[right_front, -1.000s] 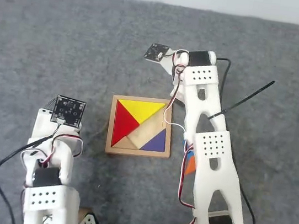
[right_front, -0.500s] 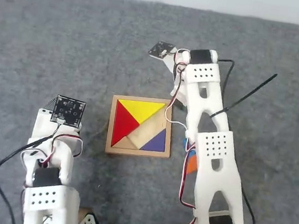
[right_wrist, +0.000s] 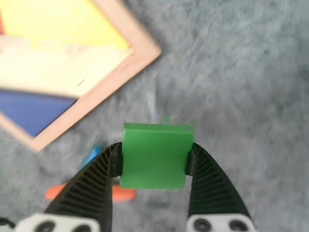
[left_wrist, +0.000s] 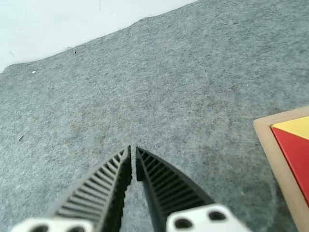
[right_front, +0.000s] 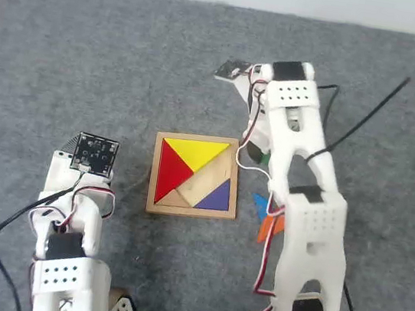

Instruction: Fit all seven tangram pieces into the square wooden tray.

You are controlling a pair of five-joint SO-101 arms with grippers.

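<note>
1. Right gripper (right_wrist: 153, 162) first. My fingers squeeze the green square (right_wrist: 154, 153) from both sides, up off the gray mat (right_front: 90, 54), just beside a corner of the wooden tray (right_front: 189, 212).
2. Three pieces lie in the tray: the yellow triangle (right_front: 195, 151), the red triangle (right_front: 170, 172) and the purple triangle (right_front: 217, 198).
3. Pale wood shows between them — bare floor or plain pieces, I cannot tell.
4. The blue piece (right_front: 260, 205) and the orange piece (right_front: 265, 230) wait on the mat beside the tray, by my right arm.
5. My left gripper (left_wrist: 133, 154) is pinched together on nothing, over the mat near the tray.
6. I think about half is done — green, blue and orange must go in yet.
</note>
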